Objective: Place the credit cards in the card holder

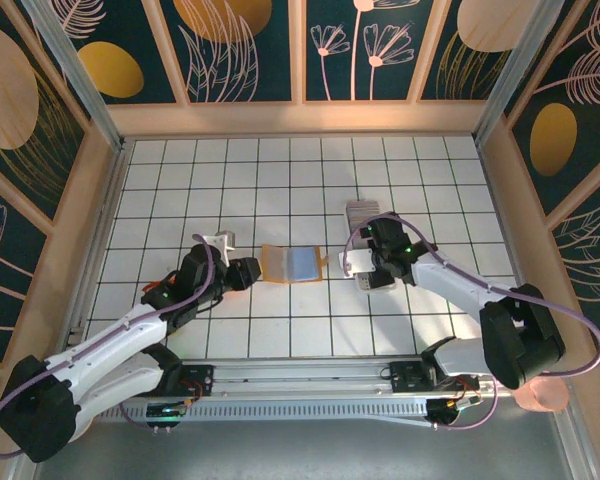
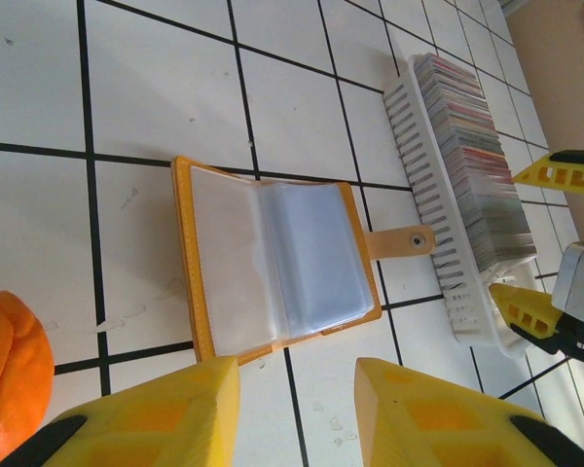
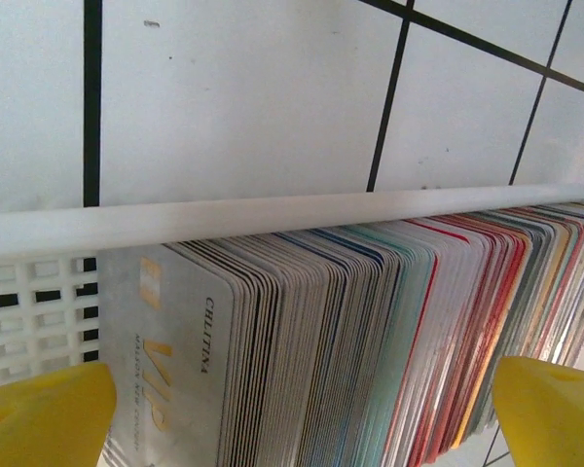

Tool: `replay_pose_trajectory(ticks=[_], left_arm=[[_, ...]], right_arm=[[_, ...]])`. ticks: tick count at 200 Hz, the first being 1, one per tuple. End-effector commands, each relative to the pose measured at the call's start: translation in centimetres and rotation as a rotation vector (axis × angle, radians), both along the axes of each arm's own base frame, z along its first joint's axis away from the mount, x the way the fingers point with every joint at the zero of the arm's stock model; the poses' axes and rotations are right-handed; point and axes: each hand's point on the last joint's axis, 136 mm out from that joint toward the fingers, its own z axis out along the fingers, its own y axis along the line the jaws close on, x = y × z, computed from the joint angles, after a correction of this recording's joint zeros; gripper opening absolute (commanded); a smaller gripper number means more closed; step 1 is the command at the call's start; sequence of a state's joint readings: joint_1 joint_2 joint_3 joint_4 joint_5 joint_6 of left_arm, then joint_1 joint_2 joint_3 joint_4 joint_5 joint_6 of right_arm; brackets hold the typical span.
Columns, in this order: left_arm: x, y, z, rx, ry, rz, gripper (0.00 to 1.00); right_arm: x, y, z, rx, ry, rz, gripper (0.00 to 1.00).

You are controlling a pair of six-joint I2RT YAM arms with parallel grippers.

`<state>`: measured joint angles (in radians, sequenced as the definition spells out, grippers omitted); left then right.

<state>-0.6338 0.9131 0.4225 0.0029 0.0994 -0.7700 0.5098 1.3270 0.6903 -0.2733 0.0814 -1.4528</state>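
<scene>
Right wrist view cuts off the credit cards (image 3: 370, 331) between the right gripper's (image 3: 297, 413) wide-apart fingers. The card holder (image 2: 273, 258) lies just right of the parted left gripper (image 2: 297, 413).

From the right wrist, you see the credit cards (image 3: 370, 341) run out past the right and bottom edges, so you cannot see the row's far end. The white tray (image 3: 273, 212) is cut at both sides. The right gripper's (image 3: 297, 413) yellow fingertips (image 3: 39, 418) are clipped at the bottom corners. The lower-left one is left of the front card's gold print.

From the left wrist, the bottom edge cuts the left gripper's (image 2: 297, 418) fingers (image 2: 146, 418). An orange shape (image 2: 10, 379) at the left edge is too cropped to name.

From above, the tray lies mostly under the right gripper. The card holder (image 1: 292, 264) is too small for you to tell what its sleeves hold.
</scene>
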Motion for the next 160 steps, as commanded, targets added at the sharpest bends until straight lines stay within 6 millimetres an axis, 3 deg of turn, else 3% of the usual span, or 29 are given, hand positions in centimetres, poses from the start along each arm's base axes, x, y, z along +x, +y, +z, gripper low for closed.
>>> replay_pose_trajectory(ticks=[1,54,160], left_arm=[[-0.2,0.6,-0.4,0.005,0.007,0.021,0.36],[-0.4,1.0,-0.5,0.007,0.009,0.032,0.35],[-0.8,1.0,-0.8,-0.012,0.011,0.033,0.34]], right_arm=[[0.9,-0.2,0.0,-0.021,-0.029,0.004,0.99],[1.9,-0.2,0.8,-0.029,-0.055,-0.008,0.9],[1.7,-1.0,1.4,-0.06,-0.045,-0.024,0.73]])
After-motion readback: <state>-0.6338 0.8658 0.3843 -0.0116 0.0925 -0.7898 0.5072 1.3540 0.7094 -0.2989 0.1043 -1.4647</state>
